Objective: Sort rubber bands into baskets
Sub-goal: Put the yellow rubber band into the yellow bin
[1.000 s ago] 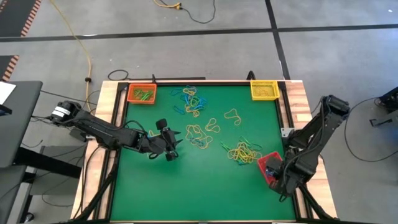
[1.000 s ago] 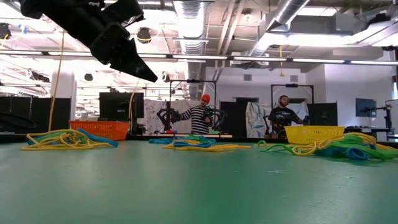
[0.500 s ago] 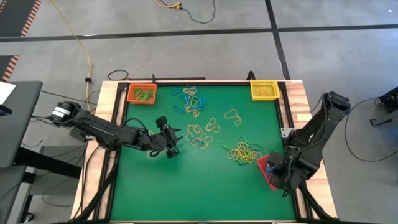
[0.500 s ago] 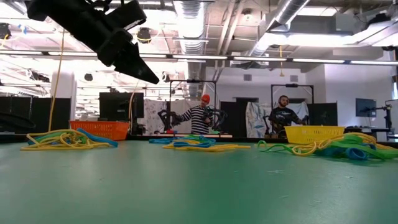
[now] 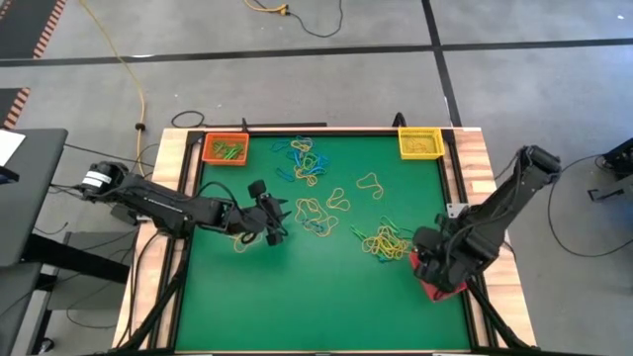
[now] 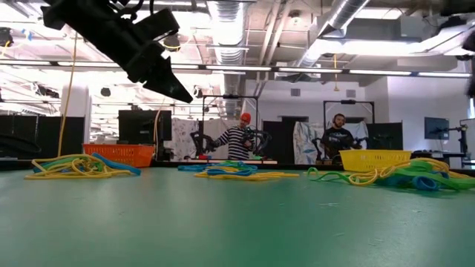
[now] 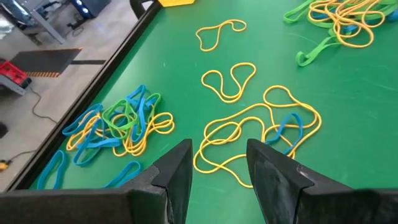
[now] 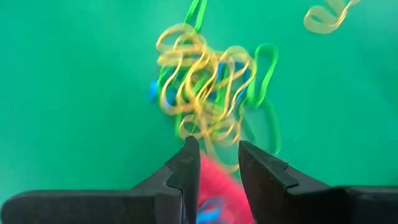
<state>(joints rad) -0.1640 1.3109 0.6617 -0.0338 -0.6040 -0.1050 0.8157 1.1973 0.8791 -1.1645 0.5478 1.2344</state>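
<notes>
Rubber bands lie loose on the green table: a blue, yellow and green cluster (image 5: 302, 158) at the far side, yellow loops (image 5: 315, 216) in the middle, and a mixed tangle (image 5: 386, 242) to the right. My left gripper (image 7: 219, 152) hovers open above the table, just left of the middle yellow loops (image 7: 249, 134), with nothing between its fingers. My right gripper (image 8: 216, 152) is open over the far edge of the red basket (image 8: 221, 186), which holds a blue band (image 8: 208, 211); the mixed tangle (image 8: 205, 93) lies just beyond. An orange basket (image 5: 226, 148) and a yellow basket (image 5: 419, 142) sit at the far corners.
The red basket (image 5: 437, 289) sits at the table's right edge, mostly under my right arm. A raised black frame (image 5: 475, 168) borders the green mat. In the low view, people stand in the room far behind the table (image 6: 237, 141).
My right gripper has risen from the near side of the red basket and swung toward the far-left, turning as it went, so it now sits over the basket's far edge facing the mixed tangle. My left gripper has drifted slightly toward the far edge.
</notes>
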